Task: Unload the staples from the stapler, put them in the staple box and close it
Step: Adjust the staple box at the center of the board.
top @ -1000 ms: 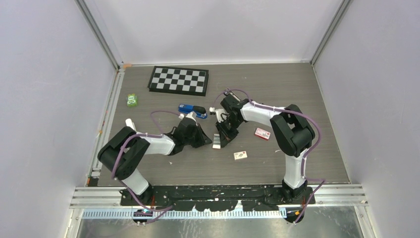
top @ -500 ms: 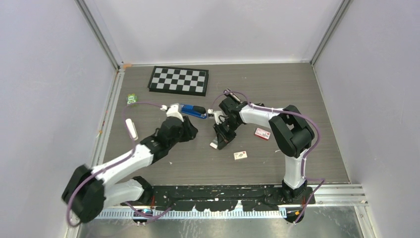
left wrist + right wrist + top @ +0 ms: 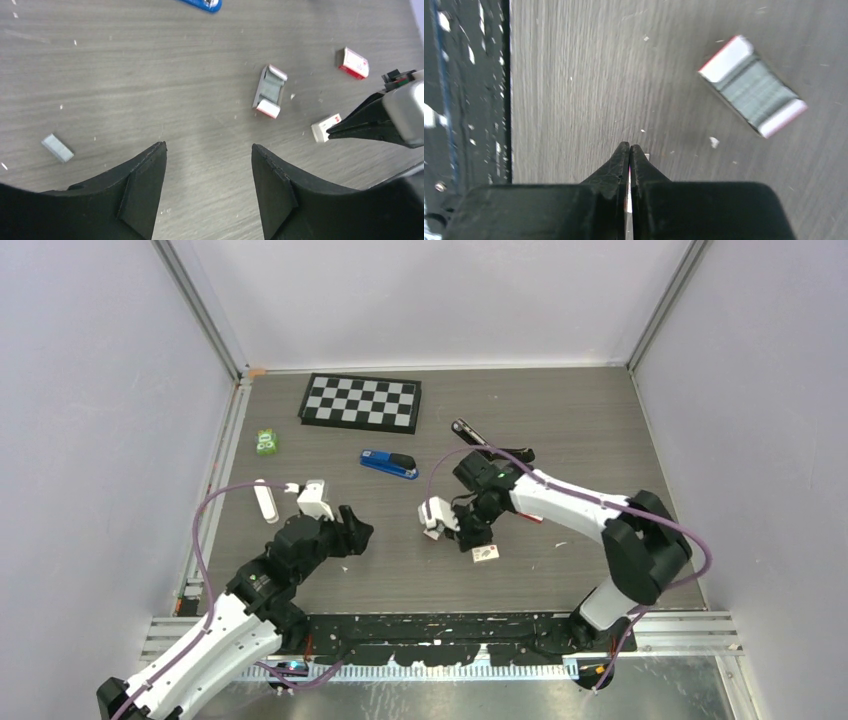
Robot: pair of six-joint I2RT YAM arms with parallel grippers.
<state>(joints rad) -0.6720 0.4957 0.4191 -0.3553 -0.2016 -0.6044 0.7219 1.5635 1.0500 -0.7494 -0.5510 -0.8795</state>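
table (image 3: 600,420): grey wood-grain, flecked with debris; both arms now sit over its near half.
left arm (image 3: 230,620): has pulled away from the blue stapler (image 3: 389,464) toward the near edge; it stretches low, slanting in from the near-left corner.
right arm (image 3: 580,505): has swung off the staples (image 3: 270,90) toward the near side; elbow out to the right, wrist bent down.
left gripper (image 3: 209,147): fingers spread wide, nothing between them.
right gripper (image 3: 629,146): fingers pressed together, nothing visibly held, tips just beside the whitish box (image 3: 325,128).
black stapler (image 3: 468,432): lies beyond the right arm, apparently splayed open.
blue stapler: well apart from both grippers.
staples: flat on bare table between the two grippers, touching neither; with both arms drawn back, the unloading looks done.
stray grey strip (image 3: 57,148): likely more staples, lying alone near the left gripper.
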